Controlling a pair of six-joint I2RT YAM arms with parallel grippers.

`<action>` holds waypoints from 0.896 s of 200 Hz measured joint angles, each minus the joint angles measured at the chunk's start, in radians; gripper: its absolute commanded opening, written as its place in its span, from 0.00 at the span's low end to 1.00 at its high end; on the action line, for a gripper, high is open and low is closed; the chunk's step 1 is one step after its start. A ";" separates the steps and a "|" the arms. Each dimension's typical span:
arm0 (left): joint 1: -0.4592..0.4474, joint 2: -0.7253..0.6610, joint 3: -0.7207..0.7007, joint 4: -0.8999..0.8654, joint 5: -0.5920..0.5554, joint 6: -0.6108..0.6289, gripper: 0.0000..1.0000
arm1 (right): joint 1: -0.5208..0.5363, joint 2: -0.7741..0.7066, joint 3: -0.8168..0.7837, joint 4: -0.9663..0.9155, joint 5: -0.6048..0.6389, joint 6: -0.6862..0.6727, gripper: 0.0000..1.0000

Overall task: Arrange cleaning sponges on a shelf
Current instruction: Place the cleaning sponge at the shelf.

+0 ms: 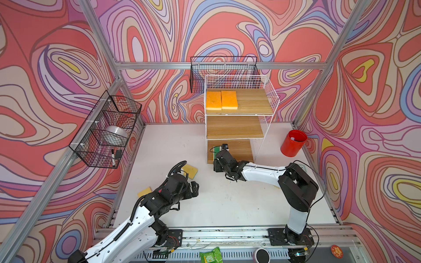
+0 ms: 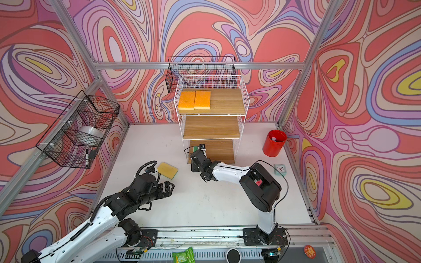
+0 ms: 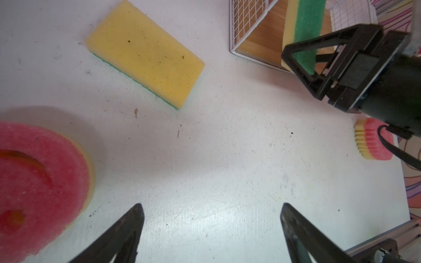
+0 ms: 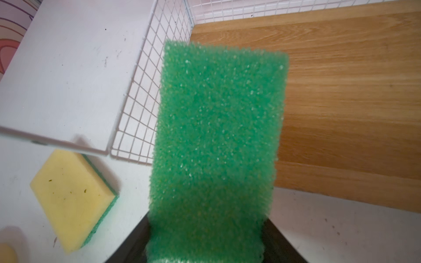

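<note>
Right pincer [image 1: 218, 152] is clenched on a green-topped sponge [image 4: 216, 127], gripping it by one end. The free end reaches out over the lowest board [image 1: 239, 151] of the shelf [image 1: 234, 127], just beside the white mesh side. Whether it touches the wood, I can't tell. Up on the shelf's top board, two orange-topped sponges [image 1: 213, 100] lie flat, side by side, touching. Out in front of the shelf, on the worktop [image 1: 227, 200], a yellow-side-up sponge [image 2: 168, 170] lies with its green layer underneath. Farther from the shelf, the left pincer [image 3: 211, 206] hangs over the worktop, jaws spread wide, grasping nothing. A round pink sponge [image 3: 38, 182] lies flat just beside it.
</note>
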 measured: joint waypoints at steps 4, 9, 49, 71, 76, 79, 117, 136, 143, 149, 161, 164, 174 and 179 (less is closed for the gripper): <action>0.000 0.000 0.000 0.001 0.000 0.000 0.95 | 0.000 0.004 0.002 0.003 0.000 0.003 0.65; 0.000 0.000 0.000 0.002 0.001 0.000 0.95 | 0.000 0.008 0.005 0.006 0.001 0.006 0.65; 0.001 -0.005 0.000 0.005 0.002 0.005 0.95 | -0.001 0.055 0.053 0.029 0.002 0.023 0.66; 0.002 -0.016 -0.023 0.015 0.002 0.008 0.95 | -0.001 0.084 0.073 0.040 0.002 0.026 0.65; 0.002 -0.016 -0.030 0.015 0.003 0.008 0.95 | -0.001 0.091 0.077 0.040 0.002 0.026 0.65; 0.002 -0.016 -0.032 0.016 0.003 0.008 0.95 | -0.001 0.095 0.080 0.040 0.002 0.026 0.65; 0.003 -0.012 -0.043 0.016 0.010 0.011 0.95 | -0.002 0.123 0.098 0.040 0.017 0.036 0.66; 0.003 -0.011 -0.043 0.019 0.011 0.014 0.95 | -0.003 0.124 0.099 0.040 0.030 0.039 0.67; 0.003 -0.009 -0.043 0.019 0.011 0.015 0.95 | -0.003 0.124 0.100 0.040 0.032 0.039 0.67; 0.003 -0.006 -0.043 0.019 0.011 0.015 0.95 | -0.003 0.126 0.103 0.041 0.035 0.039 0.67; 0.003 0.000 -0.043 0.019 0.011 0.016 0.95 | -0.003 0.132 0.110 0.045 0.037 0.040 0.67; 0.003 0.002 -0.043 0.019 0.011 0.016 0.95 | -0.003 0.134 0.112 0.047 0.038 0.040 0.67; 0.003 0.005 -0.043 0.019 0.013 0.016 0.95 | -0.003 0.141 0.118 0.051 0.038 0.040 0.67; 0.003 0.005 -0.043 0.019 0.013 0.016 0.95 | -0.003 0.144 0.120 0.053 0.038 0.040 0.67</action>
